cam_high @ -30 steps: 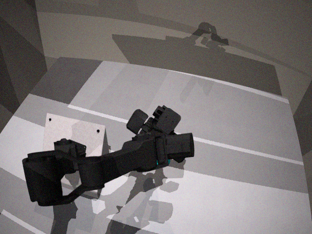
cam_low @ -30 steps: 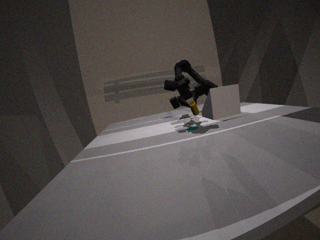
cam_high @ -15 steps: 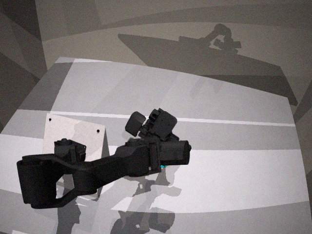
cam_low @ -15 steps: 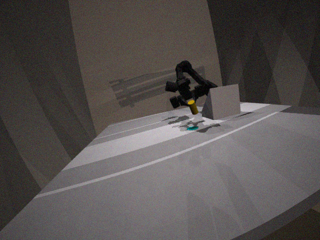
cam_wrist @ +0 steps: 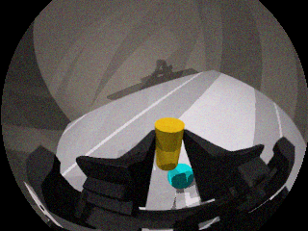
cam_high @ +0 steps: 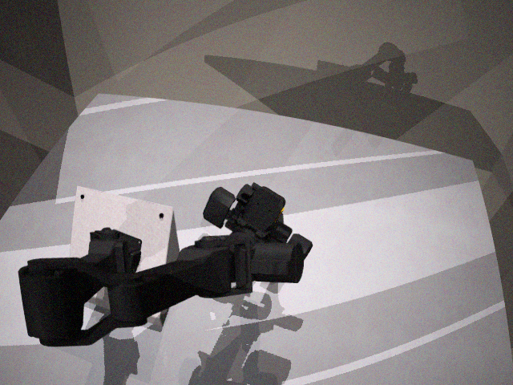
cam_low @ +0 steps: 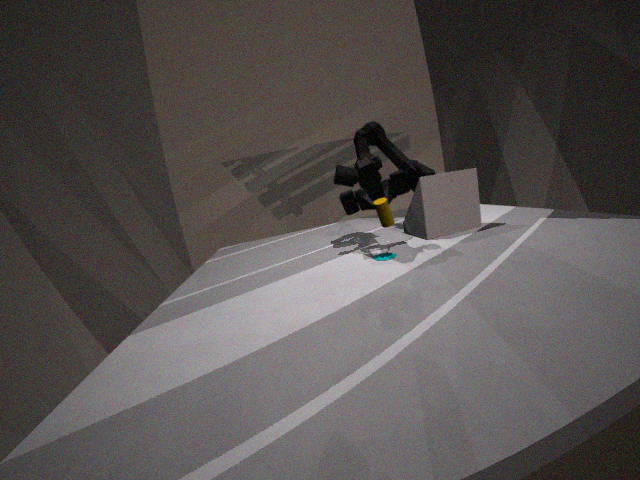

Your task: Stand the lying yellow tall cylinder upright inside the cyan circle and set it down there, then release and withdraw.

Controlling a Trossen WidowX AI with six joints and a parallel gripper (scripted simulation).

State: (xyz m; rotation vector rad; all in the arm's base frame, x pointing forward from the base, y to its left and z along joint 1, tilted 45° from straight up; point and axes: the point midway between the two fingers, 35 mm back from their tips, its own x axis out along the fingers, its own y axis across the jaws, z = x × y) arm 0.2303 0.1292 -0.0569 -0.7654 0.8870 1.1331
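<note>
your end effector [cam_high: 275, 219] [cam_low: 381, 198] [cam_wrist: 168, 133] grips the yellow cylinder [cam_high: 282, 211] [cam_low: 384, 212] [cam_wrist: 168, 144], fingers closed on its sides. you have it up off the desk [cam_high: 373, 249] [cam_low: 310, 330] [cam_wrist: 226, 111], slightly tilted, near upright. cyan circle [cam_low: 385, 256] [cam_wrist: 180, 176] lies flat on the desk, below the cylinder and apart from it; top view hides the circle from you.

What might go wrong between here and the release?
The yellow cylinder hangs slightly tilted in the gripper, so it could land on an edge and topple. It also appears off to one side of the cyan circle in the wrist view; lowering without correction might set it partly outside.
</note>
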